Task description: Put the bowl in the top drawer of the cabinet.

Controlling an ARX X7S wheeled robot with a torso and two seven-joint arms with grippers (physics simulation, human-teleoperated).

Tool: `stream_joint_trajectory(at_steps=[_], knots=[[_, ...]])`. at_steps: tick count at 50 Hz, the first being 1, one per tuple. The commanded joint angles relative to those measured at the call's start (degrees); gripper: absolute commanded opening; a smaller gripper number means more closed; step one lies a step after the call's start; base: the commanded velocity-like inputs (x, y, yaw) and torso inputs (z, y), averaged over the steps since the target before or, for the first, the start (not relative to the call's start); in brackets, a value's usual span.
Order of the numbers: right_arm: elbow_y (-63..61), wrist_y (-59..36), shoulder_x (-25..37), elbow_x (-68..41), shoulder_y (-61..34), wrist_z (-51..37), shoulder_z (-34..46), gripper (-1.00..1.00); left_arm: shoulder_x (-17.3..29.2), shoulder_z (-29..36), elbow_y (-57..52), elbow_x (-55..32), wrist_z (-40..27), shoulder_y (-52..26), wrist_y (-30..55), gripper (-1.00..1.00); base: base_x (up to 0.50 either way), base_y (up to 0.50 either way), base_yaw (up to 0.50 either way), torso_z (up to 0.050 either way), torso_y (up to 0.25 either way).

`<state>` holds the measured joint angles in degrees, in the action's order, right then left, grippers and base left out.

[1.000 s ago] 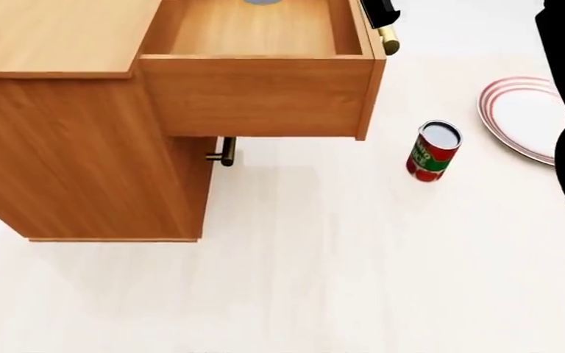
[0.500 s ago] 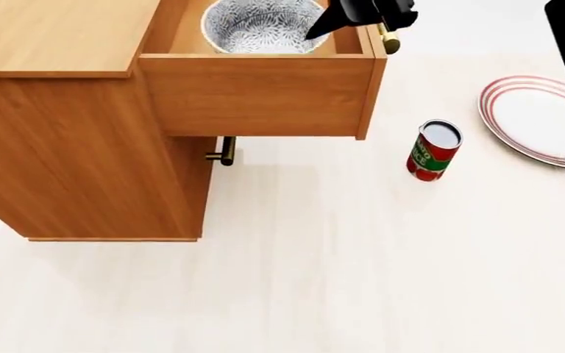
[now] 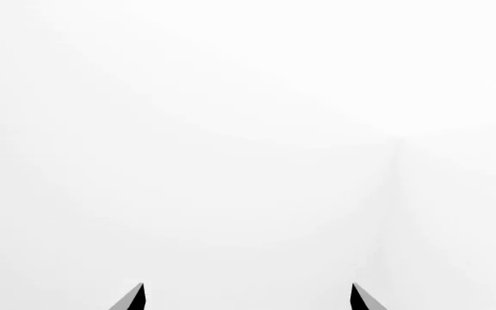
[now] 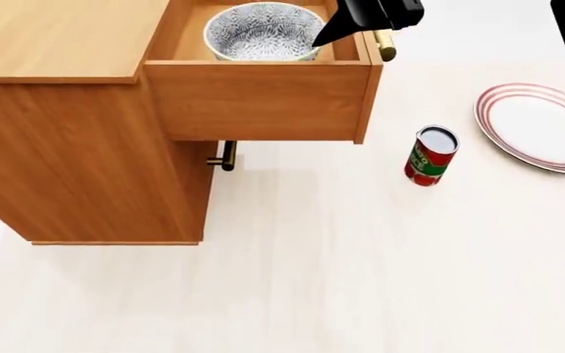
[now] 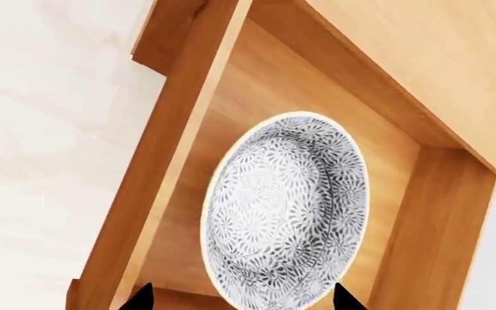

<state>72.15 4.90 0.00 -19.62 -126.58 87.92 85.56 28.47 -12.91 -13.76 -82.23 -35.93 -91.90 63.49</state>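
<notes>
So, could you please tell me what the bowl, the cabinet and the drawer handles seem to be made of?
The bowl looks like glazed ceramic: a fine grey-and-white leafy pattern and a thin pale rim. The cabinet appears to be orange-brown wood with a smooth, satin finish; faint grain shows on its panels. The top drawer matches it. The lower handle looks like brass-coloured metal, though it is small here.

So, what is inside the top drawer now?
The bowl is inside the top drawer, with the right gripper at its rim. The drawer floor under the bowl is covered.
</notes>
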Motion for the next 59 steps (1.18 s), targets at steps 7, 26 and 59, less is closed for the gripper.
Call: stream_joint_trajectory(at_steps=[7, 26, 59], knots=[[1.37, 0.6, 0.0, -0.86, -0.74, -0.49, -0.89, 1.0, 0.04, 0.01, 0.37, -1.1, -0.15, 0.05, -0.4, 1.0, 0.0, 0.0, 0.0, -0.003, 0.158], [2.84, 0.88, 0.0, 1.39, 0.08, -1.9, -7.25, 1.0, 0.07, -0.03, 1.06, -2.94, -1.28, 0.04, -0.47, 1.0, 0.0, 0.0, 0.0, -0.005, 0.197], [-23.39, -12.65, 15.69, 14.81, 12.34, -15.75, -38.25, 1.0, -3.27, 3.43, 6.6, 7.5, 7.33, 7.26, -8.06, 1.0, 0.0, 0.0, 0.0, -0.005, 0.197]])
